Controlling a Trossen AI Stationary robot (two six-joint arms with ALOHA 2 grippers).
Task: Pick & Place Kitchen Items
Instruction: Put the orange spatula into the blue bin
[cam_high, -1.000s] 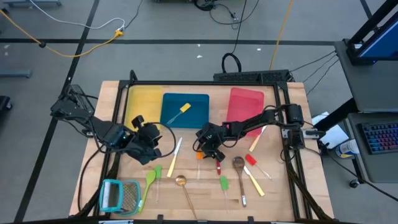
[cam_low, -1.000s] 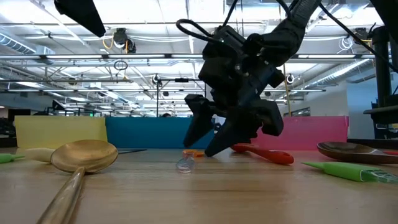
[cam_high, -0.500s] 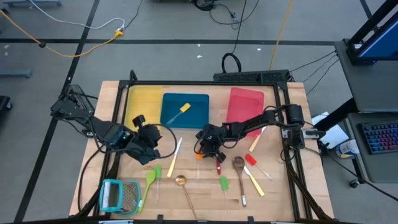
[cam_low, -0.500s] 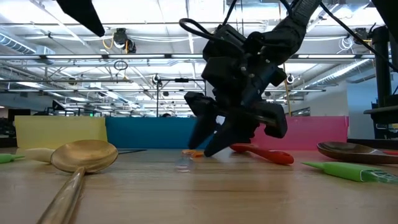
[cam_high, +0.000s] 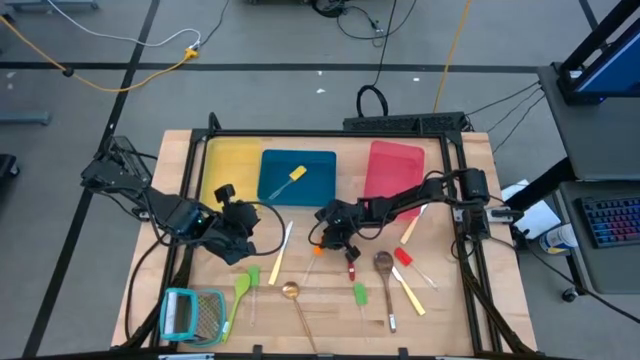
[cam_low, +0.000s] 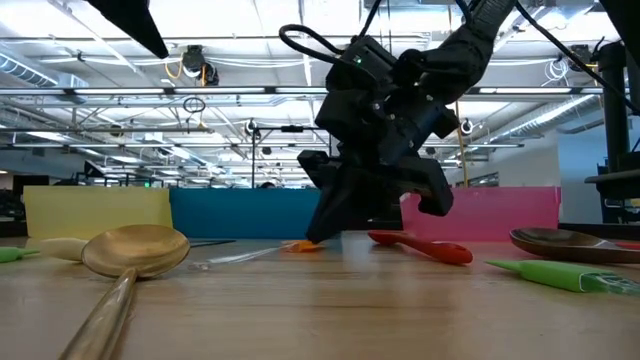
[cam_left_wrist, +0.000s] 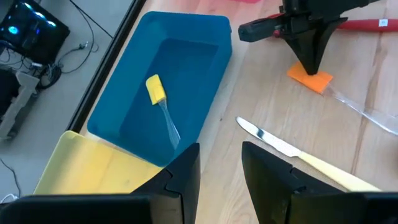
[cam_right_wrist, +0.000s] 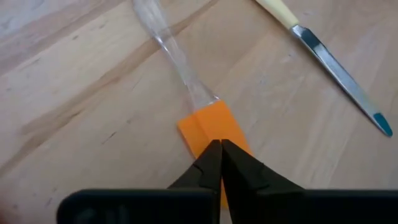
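An orange spatula (cam_high: 316, 252) with a clear handle (cam_low: 230, 257) lies mid-table. My right gripper (cam_right_wrist: 216, 146) is down on its orange head (cam_left_wrist: 309, 82), fingers shut. My left gripper (cam_left_wrist: 221, 168) hangs above the table to the left, open with nothing between its fingers. It stands beside a cream-handled knife (cam_left_wrist: 298, 155) that lies flat. A yellow spatula (cam_high: 292, 177) lies in the blue tray (cam_high: 315, 190). More utensils lie flat near the front: a red tool (cam_high: 351, 265), a wooden spoon (cam_high: 384, 265), a brass spoon (cam_high: 292, 295) and green spatulas (cam_high: 243, 285). My right gripper has its fingertips (cam_right_wrist: 208, 155) closed together on the top face of the orange head (cam_right_wrist: 205, 127), about mid-head. The fingers slant down from the table's right and far side. How much of the head is caught between them I cannot tell. The head and clear handle lie on the table.
Yellow (cam_high: 230, 165), blue and red (cam_high: 395, 165) trays stand in a row along the far side. A teal-framed grater (cam_high: 195, 312) lies at the near left corner. More small tools (cam_high: 405, 255) lie right of the wooden spoon. A black frame borders the table.
My right gripper has shut from wide open down onto the orange head, staying in place. The spatula has swung about on the table: its clear handle, which pointed at the near edge, now points toward the near left, while the head has stayed under the fingers.
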